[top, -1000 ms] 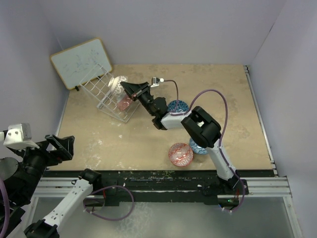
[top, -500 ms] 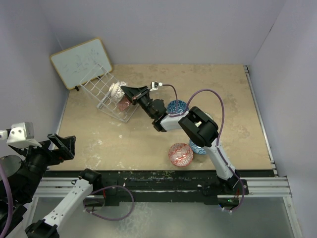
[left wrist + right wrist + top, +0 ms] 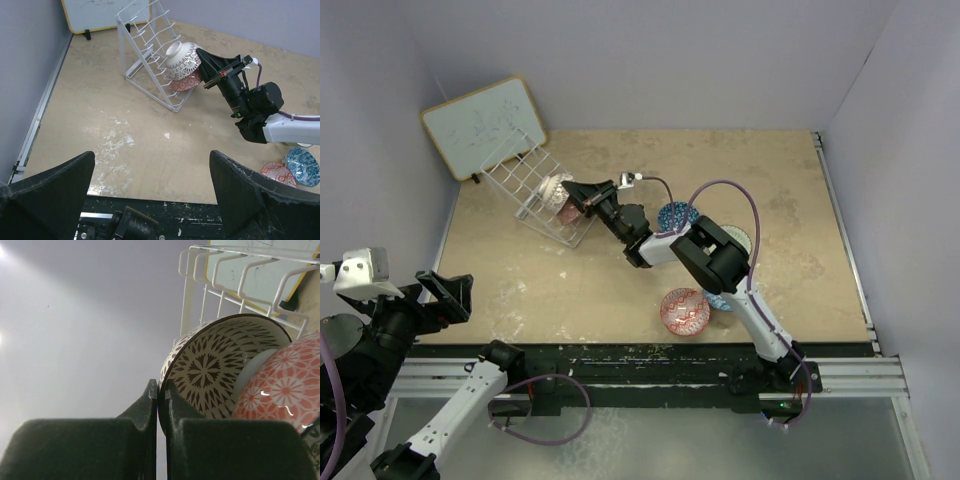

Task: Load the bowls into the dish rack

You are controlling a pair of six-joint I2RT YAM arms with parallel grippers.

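My right gripper (image 3: 583, 192) is shut on the rim of a cream-white bowl (image 3: 556, 187) with a dark pattern and holds it against the wires of the white dish rack (image 3: 520, 175). In the right wrist view the gripper (image 3: 161, 390) pinches that bowl (image 3: 215, 360), with a red bowl (image 3: 280, 390) just to the right of it in the rack (image 3: 220, 270). On the table lie a blue bowl (image 3: 677, 215), a red bowl (image 3: 685, 311) and a second blue bowl (image 3: 722, 299), partly hidden by the arm. My left gripper (image 3: 438, 298) is open and empty at the near left (image 3: 151, 165).
A wood-framed whiteboard (image 3: 482, 125) leans on the wall behind the rack. The purple walls close in the table on the left, back and right. The right arm's cable (image 3: 720, 190) loops above the blue bowl. The table's near edge (image 3: 150, 200) lies under my left gripper.
My right gripper has carried the cream-white bowl down into the rack, beside the red bowl. The left arm has hardly moved.
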